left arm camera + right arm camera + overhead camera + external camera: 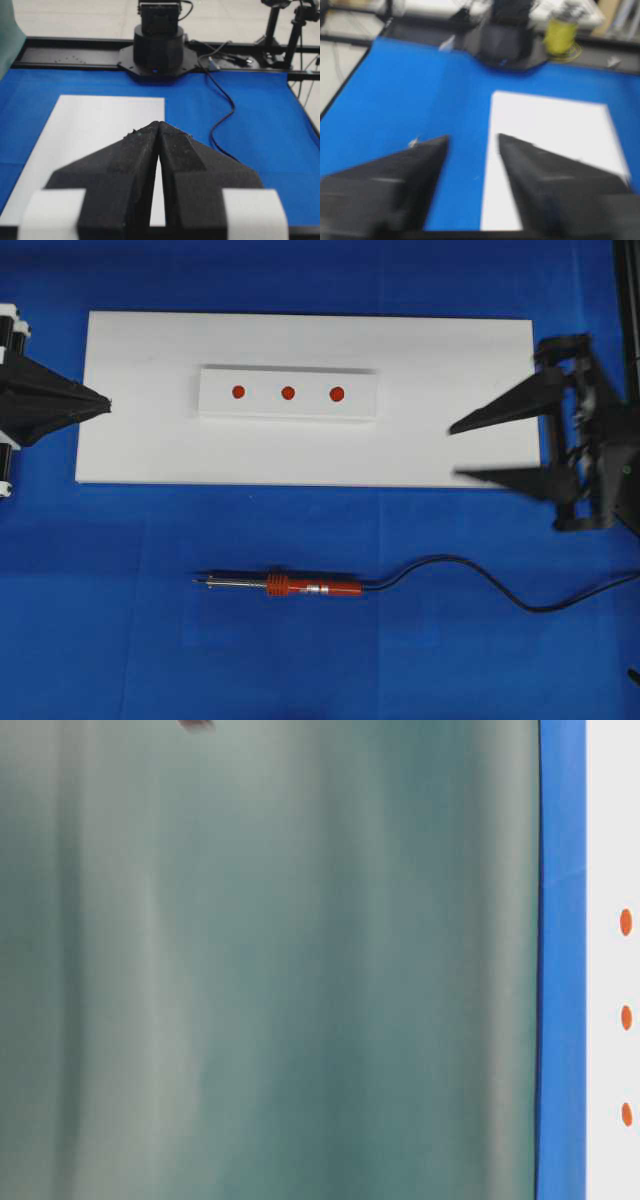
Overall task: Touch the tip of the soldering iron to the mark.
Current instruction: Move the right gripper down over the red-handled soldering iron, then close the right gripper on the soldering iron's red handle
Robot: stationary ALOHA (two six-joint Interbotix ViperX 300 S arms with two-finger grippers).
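The soldering iron [300, 587] lies flat on the blue cloth near the front, its thin tip [197, 581] pointing left and its black cord [470, 575] trailing right. The mark [288, 393] is the middle red dot on a white block [288, 410] atop the white board [150, 440]; the table-level view shows it too [626, 1017]. My left gripper [105, 404] is shut and empty at the board's left edge, seen in its wrist view [159, 125]. My right gripper [455, 452] stands open and empty over the board's right end, seen blurred in its wrist view [472, 140].
Two more red dots [238, 392] [337, 394] flank the mark on the block. A blurred green-grey surface [270, 970] fills most of the table-level view. The opposite arm's base [159, 47] stands at the far table edge.
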